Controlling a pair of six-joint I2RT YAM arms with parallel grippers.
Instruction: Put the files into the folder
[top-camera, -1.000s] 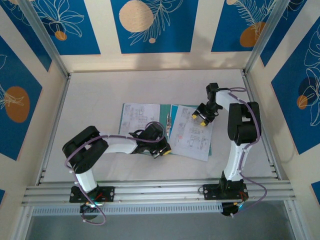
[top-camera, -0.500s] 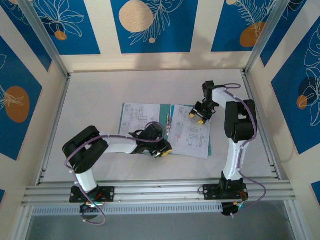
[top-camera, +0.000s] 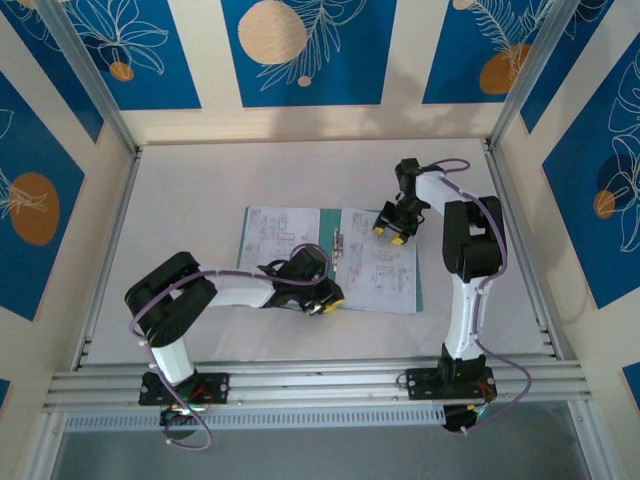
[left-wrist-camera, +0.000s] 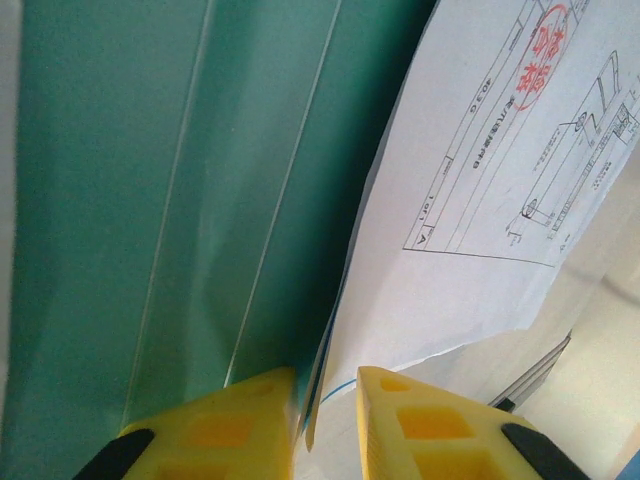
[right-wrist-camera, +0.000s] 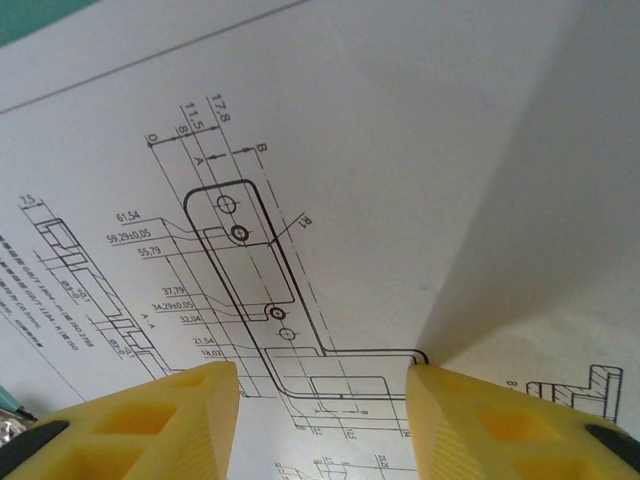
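The teal folder (top-camera: 329, 222) lies open on the table with the files on it: one printed sheet (top-camera: 272, 235) on its left half, another (top-camera: 375, 275) on its right half. My left gripper (top-camera: 325, 300) is low at the folder's near edge. In the left wrist view its jaws (left-wrist-camera: 325, 380) stand a narrow gap apart, with a sheet's (left-wrist-camera: 480, 200) edge and the folder (left-wrist-camera: 150, 200) cover edge in the gap, against the left finger. My right gripper (top-camera: 388, 232) is open, fingertips down on the right sheet (right-wrist-camera: 400, 150), nothing between them (right-wrist-camera: 325, 375).
A metal clip (top-camera: 338, 240) runs along the folder's spine. Aluminium rails (top-camera: 300, 385) cross the near table edge and patterned walls close in the sides and back. Bare table (top-camera: 250, 175) lies behind and left of the folder.
My right gripper has slid toward the back left across the right sheet, and that sheet has turned squarer to the folder. The left arm has stayed in place.
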